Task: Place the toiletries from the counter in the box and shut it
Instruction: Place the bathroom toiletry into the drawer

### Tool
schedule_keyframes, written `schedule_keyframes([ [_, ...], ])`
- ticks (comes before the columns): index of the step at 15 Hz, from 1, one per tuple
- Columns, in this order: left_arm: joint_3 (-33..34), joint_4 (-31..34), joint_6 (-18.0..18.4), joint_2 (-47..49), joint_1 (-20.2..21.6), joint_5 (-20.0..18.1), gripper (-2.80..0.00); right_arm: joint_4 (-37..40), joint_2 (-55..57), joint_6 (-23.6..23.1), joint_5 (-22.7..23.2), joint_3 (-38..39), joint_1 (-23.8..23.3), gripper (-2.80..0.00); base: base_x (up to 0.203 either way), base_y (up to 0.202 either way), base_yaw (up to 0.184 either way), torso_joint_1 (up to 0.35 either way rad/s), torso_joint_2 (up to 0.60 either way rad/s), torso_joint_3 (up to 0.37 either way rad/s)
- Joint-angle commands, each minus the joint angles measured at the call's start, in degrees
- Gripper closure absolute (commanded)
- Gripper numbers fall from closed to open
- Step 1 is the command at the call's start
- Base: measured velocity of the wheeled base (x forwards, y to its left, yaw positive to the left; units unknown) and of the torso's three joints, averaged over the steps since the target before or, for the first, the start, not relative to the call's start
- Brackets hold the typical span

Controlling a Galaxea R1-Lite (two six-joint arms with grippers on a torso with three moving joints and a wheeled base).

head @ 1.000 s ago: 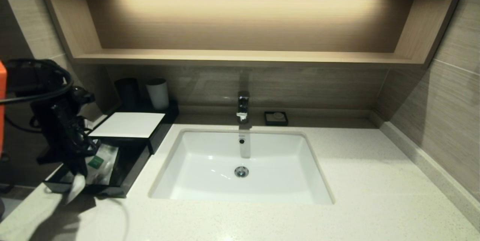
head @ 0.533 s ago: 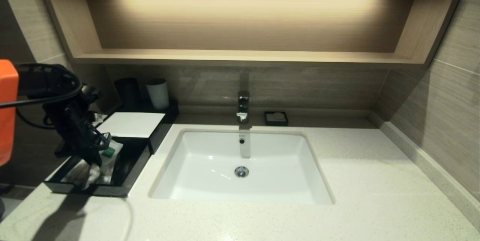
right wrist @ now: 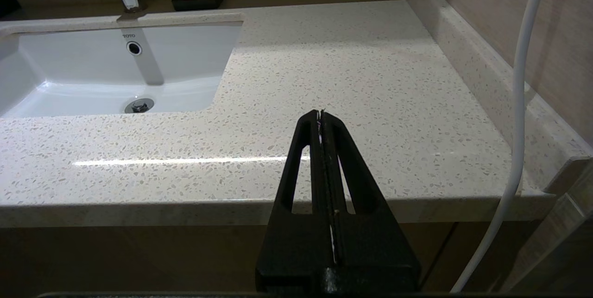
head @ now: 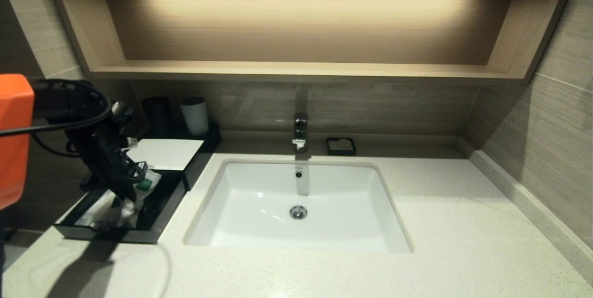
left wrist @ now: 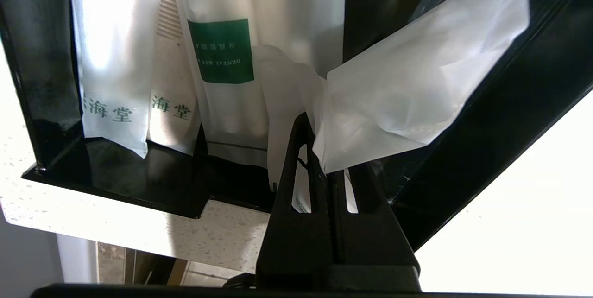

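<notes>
Toiletries [left wrist: 222, 57] are mostly laid in the open box [head: 157, 217]; one packet [left wrist: 417, 80] is pinched by the left gripper [left wrist: 319, 149] over it, the right gripper [right wrist: 320, 117] is clenched empty, and closing is judged left.

Left gripper [head: 124, 196] sat low in the open drawer [head: 155, 214] of the box [head: 162, 154], jaws clamped on a packet [left wrist: 417, 85]. Packets [left wrist: 222, 57] filled the drawer's outer half; its black walls boxed me in on both sides. White top panel and two cups [head: 194, 115] blocked the back. Tabletop [head: 463, 224] right of the sink [head: 259, 196] was free; right gripper [right wrist: 321, 115], jaws together, hung over its front edge.
</notes>
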Motion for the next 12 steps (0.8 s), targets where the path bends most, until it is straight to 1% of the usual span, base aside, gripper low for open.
schedule_keyframes([
  [1, 0.3, 0.58, -0.05, 0.34, 0.02, -0.12, 0.0, -0.05, 0.0, 0.04, 0.01, 0.0, -0.02, 0.0, 0.0, 0.0, 0.0, 0.0, 0.0, 0.0],
  [6, 1.51, 0.79, 0.04, 0.65, -0.6, -0.17, 0.0, -0.05, 0.0, 0.04, 0.01, 0.0, -0.01, 0.0, 0.0, 0.0, 0.0, 0.0, 0.0, 0.0],
  [7, 1.89, 0.71, 0.04, 0.67, -0.77, -0.13, -2.8, -0.05, 0.01, 0.04, 0.01, 0.0, -0.01, 0.0, 0.0, 0.0, 0.0, 0.0, 0.0, 0.0],
  [12, 1.69, 0.76, 0.04, -1.54, -0.79, 0.05, -2.8, -0.05, 0.0, 0.04, 0.01, 0.0, -0.01, 0.0, 0.0, 0.0, 0.0, 0.0, 0.0, 0.0],
])
